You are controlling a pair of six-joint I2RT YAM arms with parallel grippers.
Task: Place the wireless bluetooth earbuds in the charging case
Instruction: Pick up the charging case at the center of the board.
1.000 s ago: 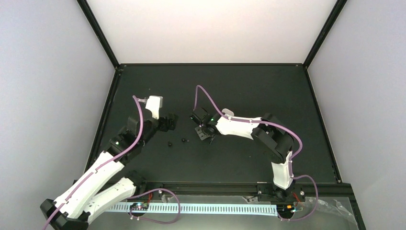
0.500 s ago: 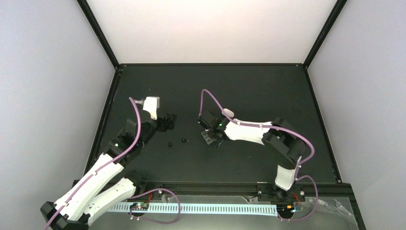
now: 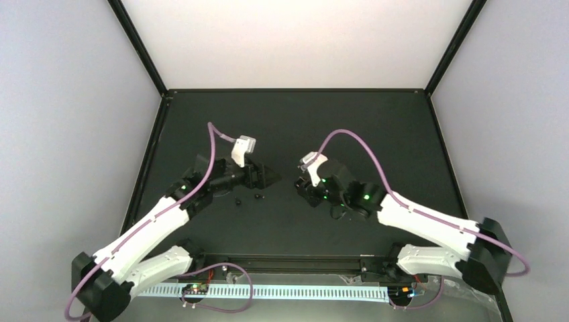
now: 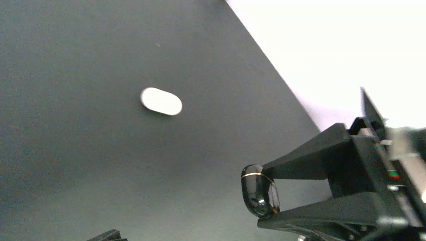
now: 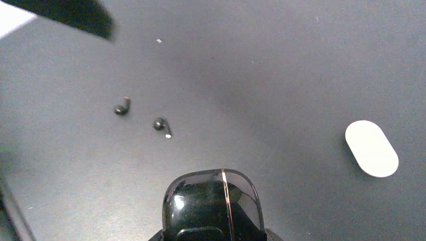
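As both arms swing inward, the grippers now face tip to tip

Right gripper (image 3: 300, 183), newly turned leftward, clamps a glossy black charging case with a gold seam. Left gripper (image 3: 268, 176) has slid right; jaws wide, nothing between them. Earbuds (image 5: 161, 123) unmoved, loose on the table (image 5: 281, 65), just near of it. White oval (image 5: 371, 148) lies flat, well apart from the buds. Judgement: insertion not begun; the left looks placed for the case.

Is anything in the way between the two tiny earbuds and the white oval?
No. Only bare table lies between the earbuds and the white oval. But the right gripper is shut on a glossy black charging case, so it probably cannot fetch them yet.
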